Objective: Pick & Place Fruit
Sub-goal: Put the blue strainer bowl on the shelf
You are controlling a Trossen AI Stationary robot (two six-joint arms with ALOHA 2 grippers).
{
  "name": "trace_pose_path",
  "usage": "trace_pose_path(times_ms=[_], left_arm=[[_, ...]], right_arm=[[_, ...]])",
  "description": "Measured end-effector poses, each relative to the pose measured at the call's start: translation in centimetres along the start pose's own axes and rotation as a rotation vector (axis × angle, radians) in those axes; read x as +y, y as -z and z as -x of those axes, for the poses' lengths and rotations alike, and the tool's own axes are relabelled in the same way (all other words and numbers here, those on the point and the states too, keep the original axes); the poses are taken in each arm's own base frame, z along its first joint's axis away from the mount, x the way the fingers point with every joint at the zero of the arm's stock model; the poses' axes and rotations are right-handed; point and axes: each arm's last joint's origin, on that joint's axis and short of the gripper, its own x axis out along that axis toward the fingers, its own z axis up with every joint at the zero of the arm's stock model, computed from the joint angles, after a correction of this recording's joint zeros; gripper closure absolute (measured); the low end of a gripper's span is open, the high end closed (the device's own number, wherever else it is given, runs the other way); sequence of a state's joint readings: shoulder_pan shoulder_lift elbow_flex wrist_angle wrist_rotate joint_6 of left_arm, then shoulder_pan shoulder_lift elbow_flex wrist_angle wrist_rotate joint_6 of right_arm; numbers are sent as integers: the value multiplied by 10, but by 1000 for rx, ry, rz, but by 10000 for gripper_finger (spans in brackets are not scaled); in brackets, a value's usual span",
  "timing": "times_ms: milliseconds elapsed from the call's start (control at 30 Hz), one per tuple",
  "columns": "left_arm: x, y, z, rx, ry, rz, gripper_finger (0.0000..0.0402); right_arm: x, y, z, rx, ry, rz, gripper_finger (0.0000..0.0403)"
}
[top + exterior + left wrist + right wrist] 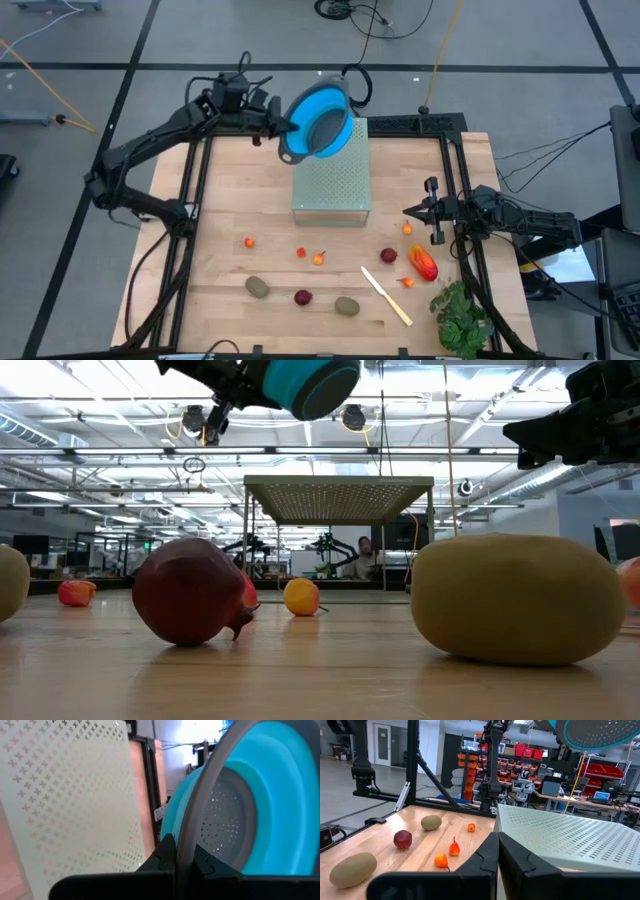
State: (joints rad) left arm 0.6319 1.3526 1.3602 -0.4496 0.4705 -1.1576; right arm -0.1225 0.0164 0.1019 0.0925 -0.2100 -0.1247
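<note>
My left gripper (283,127) is shut on a blue colander (318,122) with a grey rim, held high over the far end of a pale perforated stand (332,175). Fruit lies on the near half of the table: a red-orange oval (424,264), two kiwi-like ovals (258,287) (347,306), dark red balls (303,297) (388,256) and tiny orange bits (319,259). My right gripper (416,211) hovers shut by the table's right side, just right of the stand, touching nothing. In the low view the colander (310,385) is well above a dark red ball (190,592) and a kiwi (515,598). My left gripper pinches the colander's grey rim (184,840) between its two fingers (166,854), coming level from the table's left. The colander is lifted clear and tilted on edge, with its perforated bottom (225,830) showing past the rim.
A cream knife (386,296) lies among the fruit near the table's near right part, and a green leafy bunch (462,318) sits at the near right corner. Black frame rails (200,200) run along both table sides. Bare wood (230,190) lies left of the stand.
</note>
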Motion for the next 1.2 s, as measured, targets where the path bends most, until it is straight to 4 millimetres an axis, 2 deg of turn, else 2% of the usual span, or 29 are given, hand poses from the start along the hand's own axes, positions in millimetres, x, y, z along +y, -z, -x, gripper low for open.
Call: trace_pose_path(times_ms=[167, 433, 767, 967, 1200], left_arm=[[-11, -11, -16, 37, -28, -22, 401], [-24, -24, -29, 87, -65, -40, 401], [-38, -31, -23, 94, -58, -71, 401], [-40, -30, -21, 91, -74, -88, 401], [-39, -31, -21, 10, -126, -69, 401]], right_arm=[[0, 0, 0, 0, 0, 0, 403], [0, 0, 0, 0, 0, 0, 403], [0, 0, 0, 0, 0, 0, 403], [0, 0, 0, 0, 0, 0, 403], [0, 0, 0, 0, 0, 0, 403]])
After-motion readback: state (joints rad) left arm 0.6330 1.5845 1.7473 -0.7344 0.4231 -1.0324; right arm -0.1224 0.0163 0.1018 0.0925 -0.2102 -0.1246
